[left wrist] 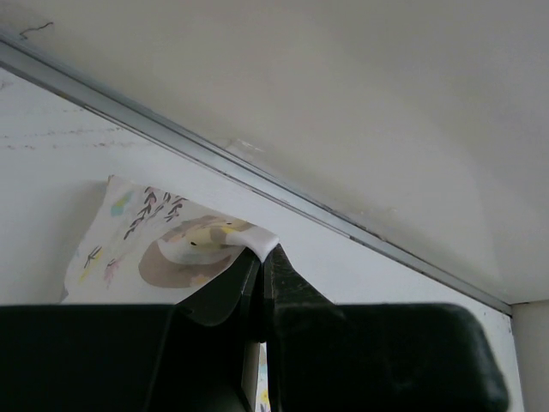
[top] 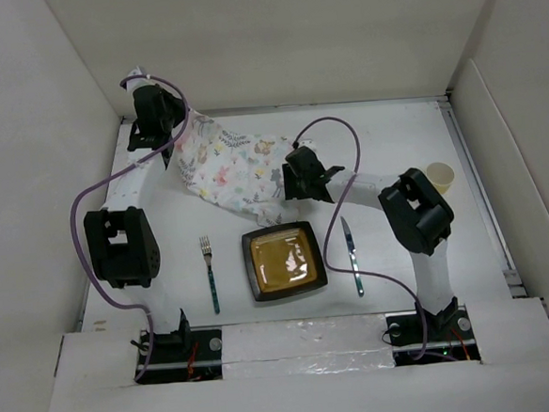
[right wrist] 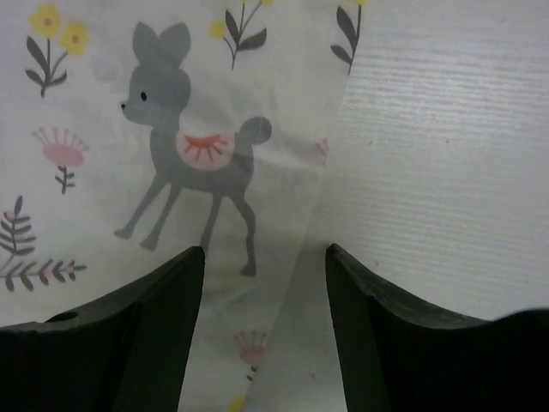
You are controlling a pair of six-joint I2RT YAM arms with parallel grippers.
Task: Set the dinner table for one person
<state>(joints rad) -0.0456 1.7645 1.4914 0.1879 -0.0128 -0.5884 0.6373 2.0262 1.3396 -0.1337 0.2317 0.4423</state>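
A white cloth mat (top: 230, 171) printed with flowers and animals lies spread out at the back of the white dinner table (top: 392, 141), its left end lifted. My left gripper (top: 180, 101) is shut on the mat's far left corner (left wrist: 257, 240), near the back wall. My right gripper (top: 290, 188) is open just above the mat's right edge (right wrist: 330, 172), its fingers (right wrist: 163, 309) straddling that edge beside a grey deer print. A black square plate (top: 283, 260) with an orange centre sits at the front middle. A fork (top: 209, 272) lies left of it, a knife (top: 352, 254) right of it.
A pale yellow cup (top: 439, 176) stands at the right, behind my right arm. White walls border the table at the left, back and right. A metal rail (left wrist: 257, 176) runs along the foot of the back wall.
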